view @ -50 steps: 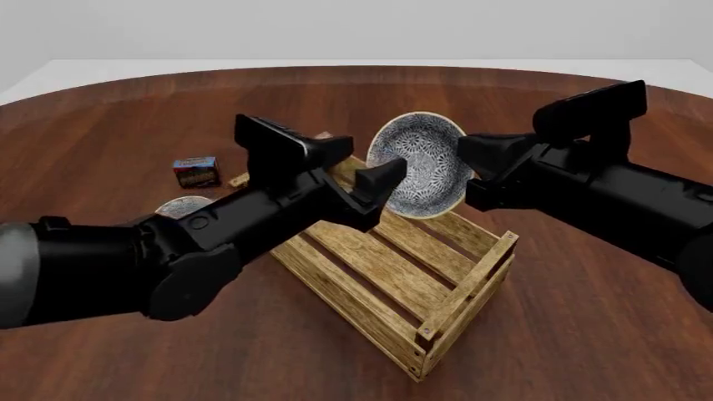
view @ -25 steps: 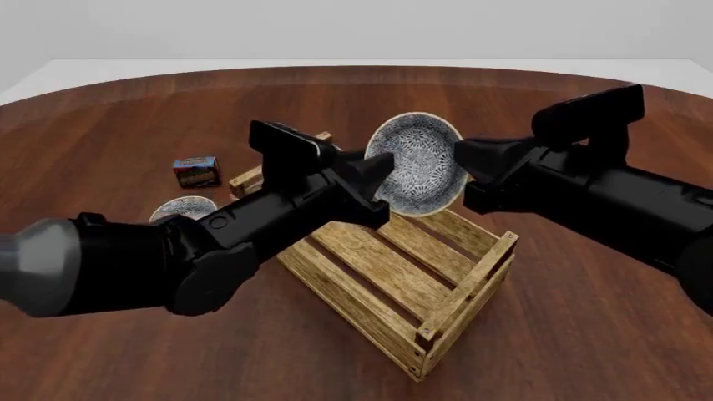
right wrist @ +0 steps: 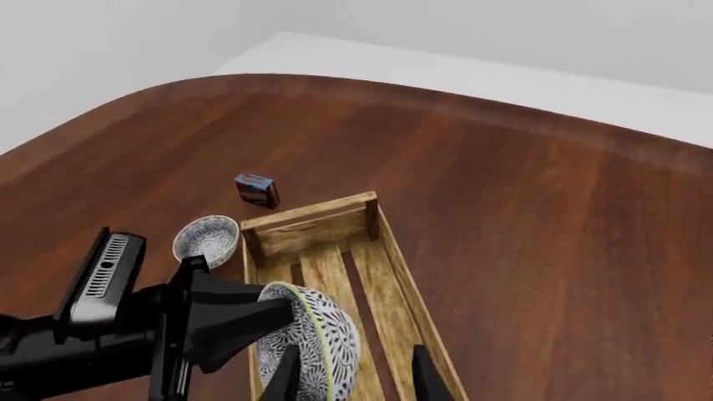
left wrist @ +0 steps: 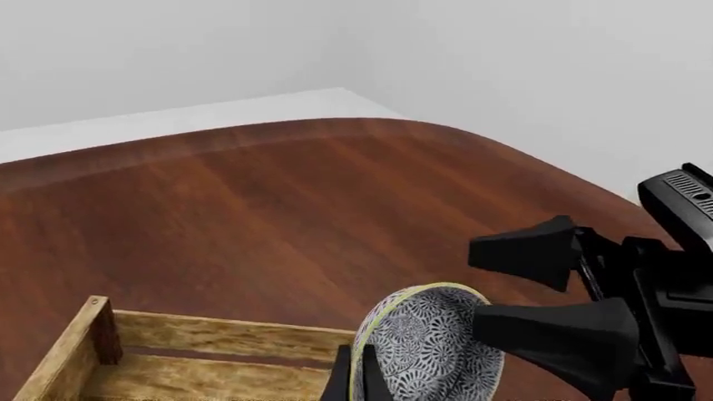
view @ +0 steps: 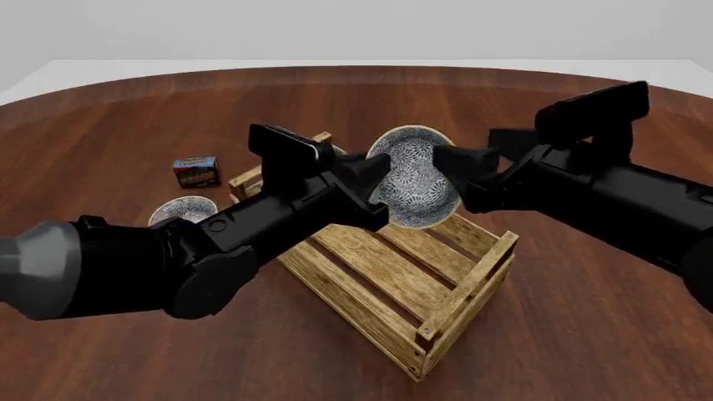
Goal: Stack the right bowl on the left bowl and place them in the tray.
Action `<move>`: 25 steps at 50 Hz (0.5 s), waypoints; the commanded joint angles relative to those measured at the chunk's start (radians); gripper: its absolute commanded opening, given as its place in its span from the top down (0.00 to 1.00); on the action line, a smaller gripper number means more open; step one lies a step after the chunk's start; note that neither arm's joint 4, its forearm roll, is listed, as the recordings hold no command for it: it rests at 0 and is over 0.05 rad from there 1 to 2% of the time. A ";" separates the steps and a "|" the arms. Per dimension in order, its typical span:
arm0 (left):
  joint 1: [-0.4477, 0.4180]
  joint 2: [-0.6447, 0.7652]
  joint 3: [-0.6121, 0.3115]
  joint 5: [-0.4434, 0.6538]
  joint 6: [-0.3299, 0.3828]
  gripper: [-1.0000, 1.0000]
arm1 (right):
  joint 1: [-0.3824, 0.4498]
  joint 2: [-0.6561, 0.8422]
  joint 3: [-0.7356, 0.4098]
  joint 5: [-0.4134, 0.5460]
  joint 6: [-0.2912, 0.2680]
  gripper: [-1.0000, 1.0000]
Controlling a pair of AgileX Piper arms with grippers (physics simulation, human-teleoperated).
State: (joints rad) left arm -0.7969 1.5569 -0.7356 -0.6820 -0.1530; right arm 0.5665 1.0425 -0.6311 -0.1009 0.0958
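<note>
Your left gripper (view: 376, 180) pinches the right bowl's (view: 415, 176) rim, tilted above the tray (view: 390, 267); your right gripper (view: 473, 150) stands open beside it. The left bowl (view: 184, 208) sits at nine o'clock.

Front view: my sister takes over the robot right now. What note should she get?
Left hand: shut on the rim of the lifted patterned bowl, which hangs on edge above the middle of the wooden tray.
Right hand: open, fingers either side of that bowl.
Second bowl: on the table, left of the tray.
Done: one bowl lifted.
Left to do: stack it on the second bowl, then put both in the tray.
</note>
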 commanded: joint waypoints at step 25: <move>0.106 0.021 -0.047 0.030 0.041 1.00 | -0.002 -0.046 -0.006 0.023 -0.004 0.00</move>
State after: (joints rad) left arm -0.7252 1.5873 -0.7763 -0.6593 -0.1245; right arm 0.5635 1.0096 -0.6373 -0.0845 0.0917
